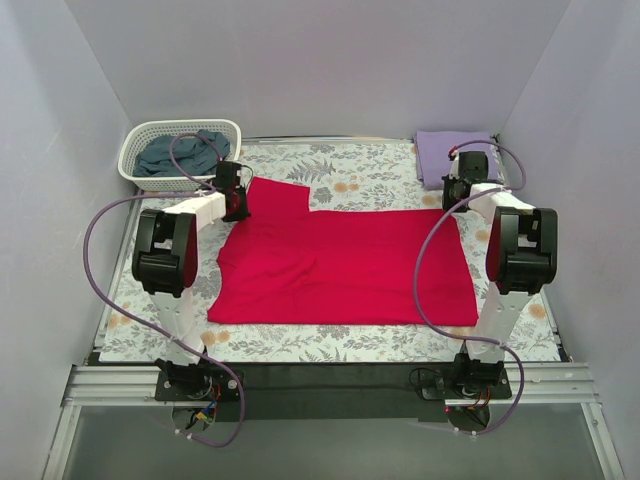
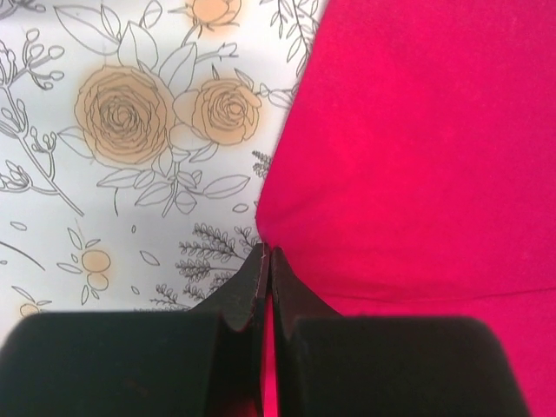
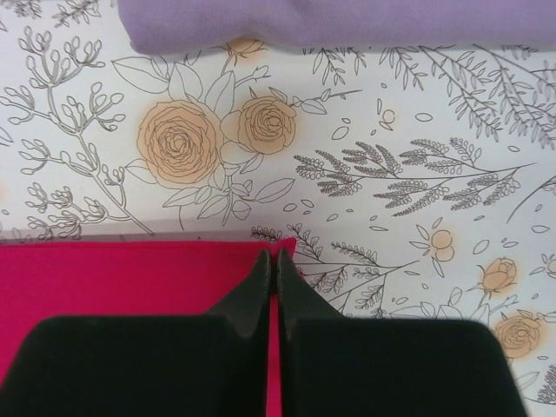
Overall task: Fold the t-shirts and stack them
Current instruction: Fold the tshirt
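The crimson red t-shirt [image 1: 345, 265] lies spread flat on the floral table covering. My left gripper [image 1: 236, 205] is shut on its far left corner by the sleeve; in the left wrist view red cloth [image 2: 408, 148] shows between the closed fingers [image 2: 248, 291]. My right gripper [image 1: 455, 192] is shut on the far right corner; in the right wrist view the red edge [image 3: 130, 278] sits in the closed fingers [image 3: 295, 291]. The folded lavender t-shirt [image 1: 450, 152] lies at the back right, also in the right wrist view [image 3: 330, 22]. The slate blue-grey t-shirt [image 1: 183, 152] lies crumpled in the basket.
A white mesh basket [image 1: 140, 140] stands at the back left corner. The floral table covering [image 1: 360, 180] spans the table. Pale walls close in the left, back and right sides. Purple cables loop from both arms.
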{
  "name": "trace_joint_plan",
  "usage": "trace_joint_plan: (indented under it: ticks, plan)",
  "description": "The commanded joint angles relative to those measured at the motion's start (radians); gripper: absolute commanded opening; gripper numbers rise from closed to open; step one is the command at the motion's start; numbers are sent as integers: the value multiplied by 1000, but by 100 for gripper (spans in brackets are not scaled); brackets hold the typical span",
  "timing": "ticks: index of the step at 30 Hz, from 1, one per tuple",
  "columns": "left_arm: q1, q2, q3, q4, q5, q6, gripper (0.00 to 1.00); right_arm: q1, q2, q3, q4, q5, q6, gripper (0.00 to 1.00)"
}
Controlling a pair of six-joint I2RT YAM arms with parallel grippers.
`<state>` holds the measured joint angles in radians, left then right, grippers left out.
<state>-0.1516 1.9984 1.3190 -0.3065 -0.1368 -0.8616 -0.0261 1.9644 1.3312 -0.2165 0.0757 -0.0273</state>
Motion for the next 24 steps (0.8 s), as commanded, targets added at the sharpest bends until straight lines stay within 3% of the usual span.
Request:
trace_joint_plan:
  ticks: [1,24]
  plan:
    - [9,-84,-20,-33,8,-1,0,-9,-81,-6,-11,7,21,1]
    - [9,-371,-190,21,-7,3,0,-17,-332,-141,-66,22,122,1]
